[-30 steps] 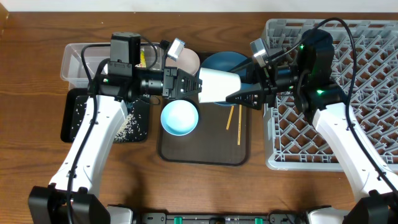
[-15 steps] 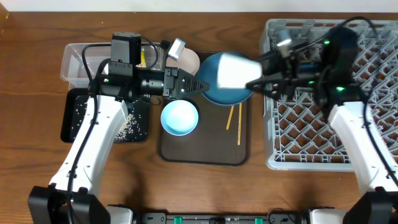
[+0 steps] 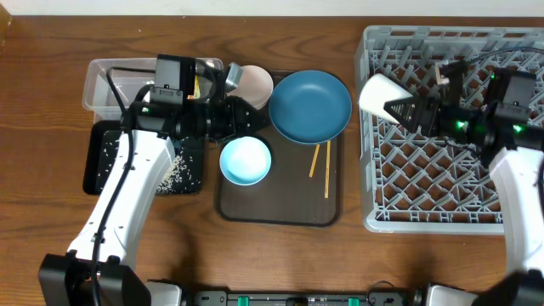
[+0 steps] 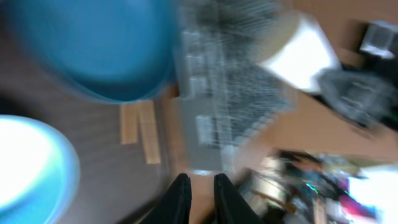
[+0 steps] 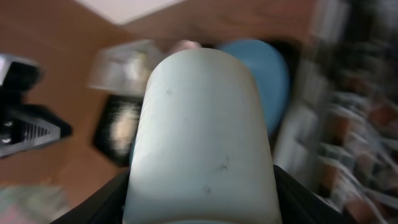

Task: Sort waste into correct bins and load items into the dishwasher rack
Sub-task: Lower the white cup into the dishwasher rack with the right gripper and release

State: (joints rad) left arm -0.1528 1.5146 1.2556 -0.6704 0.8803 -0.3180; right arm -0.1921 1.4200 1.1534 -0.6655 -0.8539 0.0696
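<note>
The small white cup (image 3: 380, 94) is in my right gripper (image 3: 399, 109), which is closed on its sides. It lies sideways in the air over the left back part of the grey dishwasher rack (image 3: 450, 183), not touching the pegs. The cup is smooth, matte and a little tapered, and it fills my right wrist view. The rack is a plastic lattice. My right arm reaches across the rack toward the left, with the gripper tilted.

My left gripper (image 4: 200, 194) holds nothing, and its fingers are almost together. It points right, just beside the pale pink bowl (image 3: 256, 82) and above the small light blue bowl (image 3: 246, 161). The large dark blue bowl (image 3: 310, 106) and the wooden chopsticks (image 3: 320, 167) rest on the brown tray (image 3: 276, 211).
</note>
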